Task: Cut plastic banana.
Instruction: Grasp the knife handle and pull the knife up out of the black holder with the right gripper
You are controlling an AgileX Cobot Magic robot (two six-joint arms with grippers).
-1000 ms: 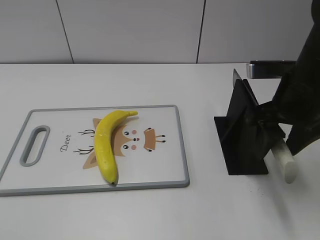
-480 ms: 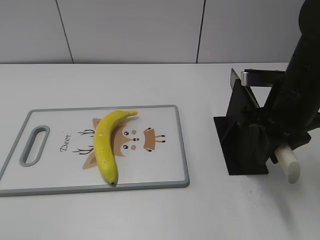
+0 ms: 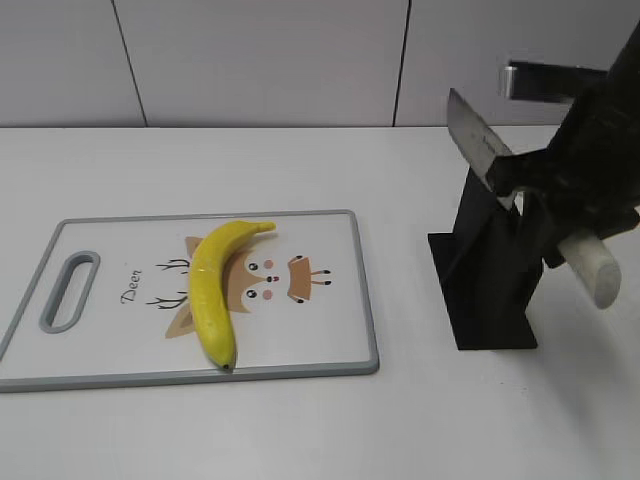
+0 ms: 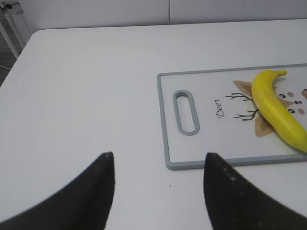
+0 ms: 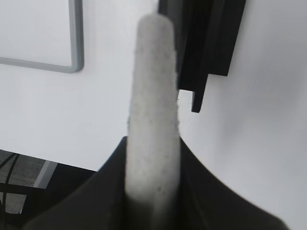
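Observation:
The yellow plastic banana (image 3: 212, 291) lies whole on the white cutting board (image 3: 330, 340). It also shows at the right edge of the left wrist view (image 4: 276, 108). My right gripper (image 3: 560, 225) is shut on the white handle (image 5: 152, 100) of a knife. The knife's blade (image 3: 478, 145) sticks up and to the left, out of the black knife stand (image 3: 490, 290). My left gripper (image 4: 158, 165) is open and empty over bare table, near the board's handle end (image 4: 186, 111).
The board has a grey rim and a deer print (image 3: 262, 278). The black knife stand is right of the board, under my right gripper. A tiled wall (image 3: 260, 60) runs behind the table. The table's left edge shows in the left wrist view (image 4: 19, 48).
My right gripper has risen with the knife. The blade has come up out of the stand and now shows above it. The banana and board have not moved.

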